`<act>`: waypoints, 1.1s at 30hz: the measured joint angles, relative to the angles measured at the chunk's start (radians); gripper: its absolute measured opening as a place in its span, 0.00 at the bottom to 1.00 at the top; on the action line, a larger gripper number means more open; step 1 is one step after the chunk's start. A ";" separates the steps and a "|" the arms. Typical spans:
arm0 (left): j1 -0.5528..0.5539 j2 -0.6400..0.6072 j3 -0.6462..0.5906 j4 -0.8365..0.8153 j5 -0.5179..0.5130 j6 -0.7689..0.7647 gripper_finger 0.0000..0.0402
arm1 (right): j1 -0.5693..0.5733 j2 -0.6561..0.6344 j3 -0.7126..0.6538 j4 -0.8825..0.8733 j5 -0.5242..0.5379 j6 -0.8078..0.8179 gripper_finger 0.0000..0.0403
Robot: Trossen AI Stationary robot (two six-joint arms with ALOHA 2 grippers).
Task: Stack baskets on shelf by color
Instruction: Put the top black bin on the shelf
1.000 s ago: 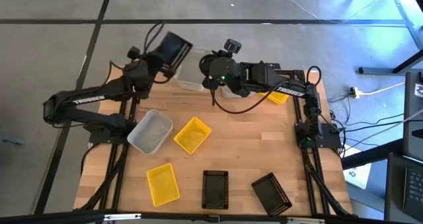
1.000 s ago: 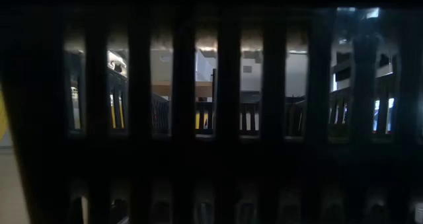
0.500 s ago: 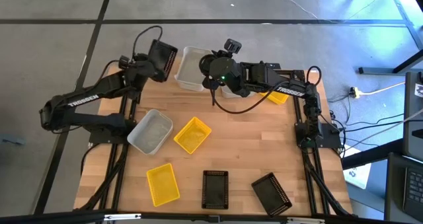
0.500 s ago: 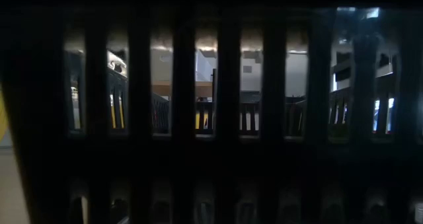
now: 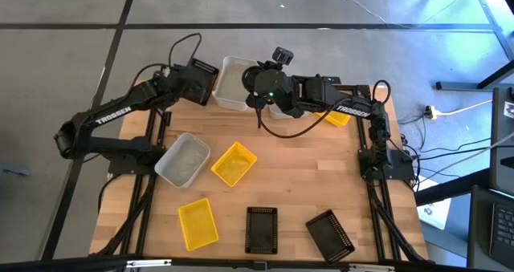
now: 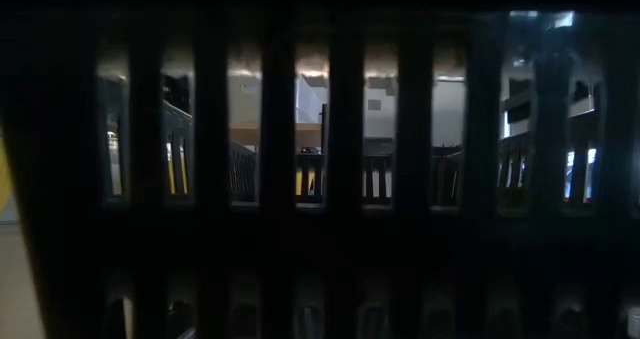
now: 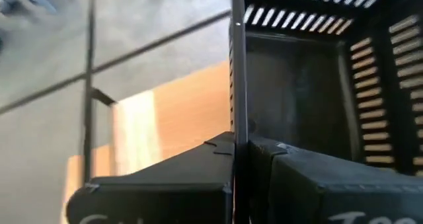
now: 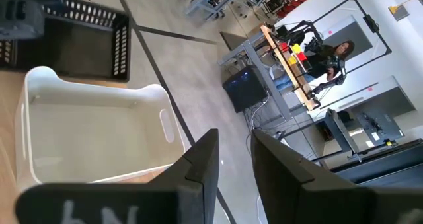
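Note:
My left gripper (image 5: 191,81) is shut on a black perforated basket (image 5: 202,81) at the table's far left, just left of a white basket (image 5: 229,83) that stands at the far edge. My right gripper (image 8: 234,151) hovers open, with nothing between its fingers, beside the white basket (image 8: 92,131) on that basket's right. A yellow basket (image 5: 337,116) lies partly under the right arm. I cannot tell the shelf apart from the tabletop. My left gripper pinches one perforated side wall of the black basket at its rim (image 7: 234,98), one finger inside the basket and one outside. The fingers come from the table's left, slanting down. The basket is carried steeply tipped; whether its bottom rests on anything does not show.
On the wooden tabletop (image 5: 297,176) lie a white-grey basket (image 5: 183,160), two yellow baskets (image 5: 234,163) (image 5: 197,222) and two black ones (image 5: 261,229) (image 5: 330,233). A black slotted wall (image 6: 320,179) right in front of the low camera blocks most of its view.
My left gripper has come down and toward the table's near left with the black basket, rolling its wrist. The basket, earlier tipped and overlapping the white basket's far left corner, now sits lower and still tipped just left of it.

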 joint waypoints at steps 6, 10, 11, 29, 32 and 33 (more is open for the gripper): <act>0.011 0.048 0.000 0.007 0.087 -0.017 0.00 | 0.000 0.000 0.000 0.000 0.000 0.000 0.23; 0.010 0.068 0.001 0.018 0.141 -0.053 0.00 | 0.000 0.000 0.000 0.000 0.000 0.000 0.23; 0.010 0.074 0.001 0.023 0.146 -0.060 0.00 | 0.000 0.000 0.000 0.000 0.000 0.000 0.23; 0.009 0.097 0.001 -0.005 0.146 -0.254 0.00 | 0.000 0.000 0.000 0.000 0.000 0.001 0.23; 0.009 0.097 0.001 -0.008 0.146 -0.270 0.00 | 0.000 0.000 0.000 0.000 0.000 0.001 0.23; 0.009 0.097 0.001 -0.007 0.145 -0.270 0.00 | 0.000 0.000 0.000 0.000 0.000 0.001 0.23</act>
